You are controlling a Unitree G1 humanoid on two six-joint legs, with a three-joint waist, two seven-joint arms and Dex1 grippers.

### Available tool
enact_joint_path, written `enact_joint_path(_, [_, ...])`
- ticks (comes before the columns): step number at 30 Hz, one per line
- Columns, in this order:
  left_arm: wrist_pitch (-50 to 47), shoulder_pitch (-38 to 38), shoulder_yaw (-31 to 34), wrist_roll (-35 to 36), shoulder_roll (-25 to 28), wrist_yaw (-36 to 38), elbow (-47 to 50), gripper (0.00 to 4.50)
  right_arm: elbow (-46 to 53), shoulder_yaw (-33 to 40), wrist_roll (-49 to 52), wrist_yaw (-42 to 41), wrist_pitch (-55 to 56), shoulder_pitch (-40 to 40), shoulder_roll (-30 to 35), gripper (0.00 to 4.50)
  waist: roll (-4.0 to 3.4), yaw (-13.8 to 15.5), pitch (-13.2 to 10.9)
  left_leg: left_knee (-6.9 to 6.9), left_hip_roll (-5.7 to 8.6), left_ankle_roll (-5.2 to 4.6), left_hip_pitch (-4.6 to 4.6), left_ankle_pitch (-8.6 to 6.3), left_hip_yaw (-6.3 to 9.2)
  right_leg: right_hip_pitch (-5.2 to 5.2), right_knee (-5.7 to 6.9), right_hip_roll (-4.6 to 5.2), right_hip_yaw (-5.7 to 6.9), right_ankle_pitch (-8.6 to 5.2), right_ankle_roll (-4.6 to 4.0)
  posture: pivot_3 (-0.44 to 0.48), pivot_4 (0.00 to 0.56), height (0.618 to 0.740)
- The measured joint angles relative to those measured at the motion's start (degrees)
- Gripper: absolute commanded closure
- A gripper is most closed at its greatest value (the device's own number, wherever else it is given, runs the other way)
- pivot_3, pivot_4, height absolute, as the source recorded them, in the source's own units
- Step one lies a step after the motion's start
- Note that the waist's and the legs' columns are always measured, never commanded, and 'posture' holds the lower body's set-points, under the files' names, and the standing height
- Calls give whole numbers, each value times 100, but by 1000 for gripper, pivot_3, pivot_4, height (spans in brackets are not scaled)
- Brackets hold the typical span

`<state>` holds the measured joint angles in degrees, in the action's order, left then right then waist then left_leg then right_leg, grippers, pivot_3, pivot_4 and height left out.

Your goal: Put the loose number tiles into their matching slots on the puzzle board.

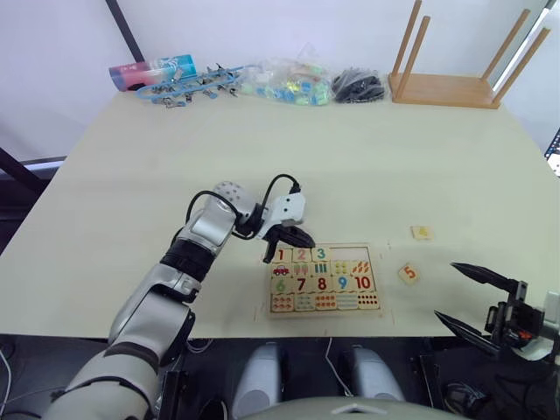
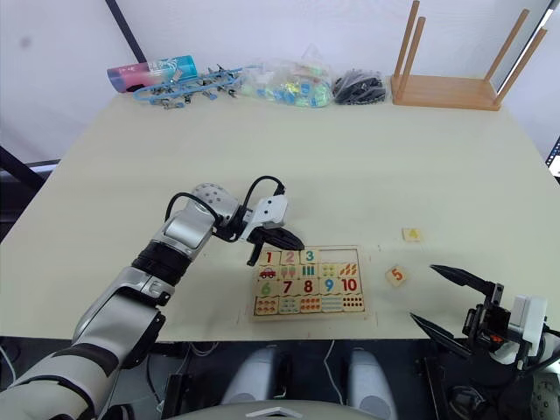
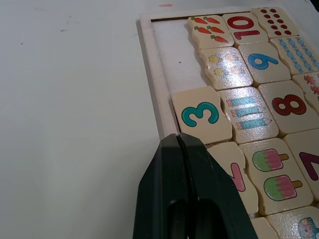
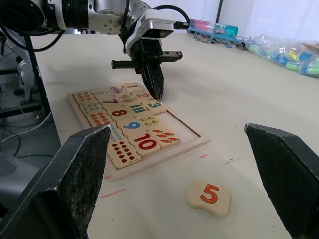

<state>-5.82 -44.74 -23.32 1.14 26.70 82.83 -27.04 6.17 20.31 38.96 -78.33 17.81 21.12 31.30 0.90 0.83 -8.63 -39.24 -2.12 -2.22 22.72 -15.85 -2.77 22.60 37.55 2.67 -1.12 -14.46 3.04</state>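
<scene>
Puzzle board [image 1: 379, 278]: tiles 1–3 seated under your left gripper [image 1: 282, 244], fingers together. Tile 5 [image 1: 408, 273] and tile 4 [image 1: 422, 233] lie loose near your right gripper [image 1: 461, 297], fingers apart.

A wooden stand [image 1: 455, 79] with sticks is seen at one o'clock; bags of toys [image 1: 289, 81] are piled at twelve.
</scene>
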Motion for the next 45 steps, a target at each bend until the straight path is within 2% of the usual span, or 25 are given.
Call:
enact_joint_path(15, [-18, -4, 134, 83, 0, -38, -43, 4474, 3, 0, 2, 22, -5, 56, 0, 0, 0, 0, 0, 0, 0, 0, 0, 0, 0, 0, 0, 0, 0, 0, 0, 0, 150, 737])
enact_joint_path(23, [-647, 298, 984, 799, 228, -211, 482, 4474, 14, 41, 58, 156, -145, 76, 1, 0, -1, -5, 0, 0, -3, 0, -1, 0, 1, 0, 1, 0, 0, 0, 0, 0, 150, 737])
enact_joint_path(25, [-667, 340, 1016, 821, 249, -222, 513, 4474, 14, 48, 67, 165, -148, 73, 1, 0, -1, -5, 0, 0, -4, 0, -1, 0, 1, 1, 2, 0, 0, 0, 0, 0, 150, 737])
enact_joint_path(27, [-804, 615, 1233, 987, 310, -358, 715, 4474, 9, 65, 79, 198, -174, 41, 4, 0, -1, -3, 1, 0, -4, 0, -1, 0, 1, 0, 3, 1, 1, 0, 0, 0, 150, 737])
enact_joint_path(30, [-1056, 1502, 1961, 1474, 492, -861, 1393, 4474, -100, 163, 93, 292, -276, -64, 30, 0, -1, -17, 0, 2, -14, 0, -6, 0, 2, 1, 9, 4, 0, 0, -1, 0, 150, 737])
enact_joint_path(36, [-1220, 2356, 2633, 1845, 744, -1361, 2015, 4474, -290, 248, 62, 356, -305, -68, 35, 0, -2, 2, 2, 2, -16, 0, -6, 0, 1, -1, 9, 16, 2, 0, -1, 0, 150, 737])
enact_joint_path(41, [-1177, 3218, 3133, 2091, 793, -1683, 2324, 2382, -640, 329, -28, 295, -271, -46, 63, 0, -1, -1, 2, 3, -16, 1, -7, 0, 0, -1, 8, 21, 5, -1, -2, 0, 150, 737])
enact_joint_path(42, [-1171, 3321, 3190, 2138, 797, -1692, 2371, 2092, -696, 334, -37, 272, -266, -34, 67, 0, 0, 5, 2, 3, -17, 1, -7, 0, 2, -1, 9, 22, 7, -1, -4, 0, 150, 737])
enact_joint_path(43, [-1116, 3459, 3257, 2168, 823, -1703, 2447, 1582, -739, 341, -55, 245, -257, -34, 70, 0, -1, -1, 3, 4, -17, 1, -8, 0, 0, -1, 8, 23, 6, -5, -10, 0, 150, 737])
enact_joint_path(45, [-1010, 3688, 3375, 2176, 882, -1715, 2502, 921, -798, 379, -75, 233, -235, -19, 79, 0, -2, -6, 3, 7, -17, 1, -11, -1, -2, -1, 8, 25, 5, -7, -14, 0, 150, 737])
